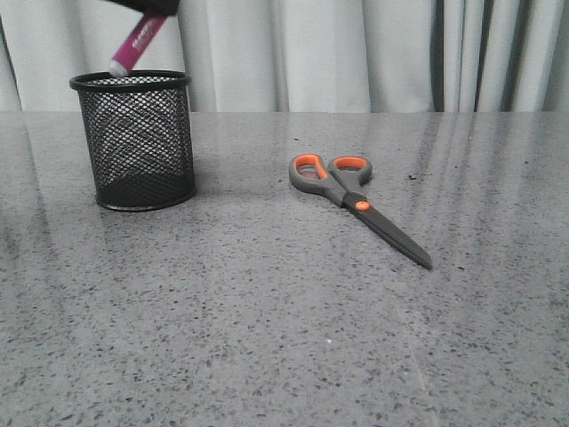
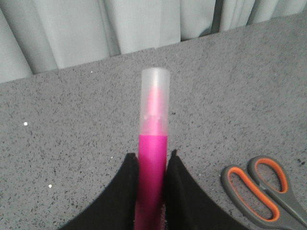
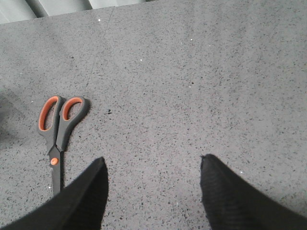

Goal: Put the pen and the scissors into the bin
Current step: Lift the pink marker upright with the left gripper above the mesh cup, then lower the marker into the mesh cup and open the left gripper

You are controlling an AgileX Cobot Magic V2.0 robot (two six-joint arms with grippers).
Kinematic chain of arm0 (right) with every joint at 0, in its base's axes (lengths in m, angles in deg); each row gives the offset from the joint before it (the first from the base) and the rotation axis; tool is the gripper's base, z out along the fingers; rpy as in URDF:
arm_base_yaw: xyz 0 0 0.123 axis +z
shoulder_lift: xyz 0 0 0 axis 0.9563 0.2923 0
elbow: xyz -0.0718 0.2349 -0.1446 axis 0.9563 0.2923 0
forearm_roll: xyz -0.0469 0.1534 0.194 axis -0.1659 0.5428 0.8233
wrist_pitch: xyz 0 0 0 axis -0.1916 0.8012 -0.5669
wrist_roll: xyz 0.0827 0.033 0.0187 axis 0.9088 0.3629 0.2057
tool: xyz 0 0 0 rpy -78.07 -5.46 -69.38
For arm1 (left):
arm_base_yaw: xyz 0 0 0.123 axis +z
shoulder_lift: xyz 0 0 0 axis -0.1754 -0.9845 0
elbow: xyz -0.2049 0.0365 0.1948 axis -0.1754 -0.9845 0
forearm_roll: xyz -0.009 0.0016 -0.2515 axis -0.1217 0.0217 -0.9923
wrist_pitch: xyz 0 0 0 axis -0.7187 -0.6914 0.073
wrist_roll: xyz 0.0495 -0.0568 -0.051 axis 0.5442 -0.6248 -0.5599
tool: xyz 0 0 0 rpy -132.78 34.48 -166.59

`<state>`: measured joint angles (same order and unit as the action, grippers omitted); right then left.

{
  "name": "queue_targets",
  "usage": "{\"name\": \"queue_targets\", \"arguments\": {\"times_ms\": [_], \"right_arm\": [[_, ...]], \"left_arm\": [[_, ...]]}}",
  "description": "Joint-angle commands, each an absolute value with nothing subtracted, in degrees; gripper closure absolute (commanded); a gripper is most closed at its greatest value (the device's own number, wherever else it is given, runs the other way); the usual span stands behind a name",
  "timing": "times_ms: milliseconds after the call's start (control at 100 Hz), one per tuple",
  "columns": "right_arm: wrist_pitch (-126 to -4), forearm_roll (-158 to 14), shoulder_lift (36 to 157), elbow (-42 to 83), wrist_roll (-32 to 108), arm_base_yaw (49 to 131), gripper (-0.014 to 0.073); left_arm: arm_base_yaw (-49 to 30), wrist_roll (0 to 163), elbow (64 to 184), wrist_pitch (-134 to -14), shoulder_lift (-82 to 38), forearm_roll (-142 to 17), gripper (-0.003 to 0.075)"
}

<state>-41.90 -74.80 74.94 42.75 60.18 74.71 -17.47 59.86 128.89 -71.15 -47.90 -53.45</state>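
I'm seeing the bin (image 1: 133,142) mouth sitting open, only the pen (image 1: 135,44) hanging tilted just over its rim, clamped in the left gripper (image 2: 151,165). The scissors (image 1: 354,200) are lying flat on the table (image 1: 267,338), well apart from the bin, nothing sitting between them. Bare tabletop is running all around the scissors, so approach from above or any side is looking free. The right gripper (image 3: 152,165) is hovering part open over bare table beside the scissors.
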Motion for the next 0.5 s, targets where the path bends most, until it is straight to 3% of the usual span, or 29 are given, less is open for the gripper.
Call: {"name": "queue_targets", "arguments": {"times_ms": [0,360,490], "right_arm": [[-45.51,-74.57,75.31,40.75,59.67,74.86,0.0204],[-45.51,-74.57,75.31,40.75,59.67,74.86,0.0204],[-45.51,-74.57,75.31,40.75,59.67,74.86,0.0204]], "left_arm": [[-17.95,59.87,130.61,-66.55,-46.64,-53.46,0.0739],[-17.72,59.87,130.61,-69.83,-46.76,-51.71,0.0733],[-17.72,59.87,130.61,-70.43,-46.76,-51.47,0.0647]]}}
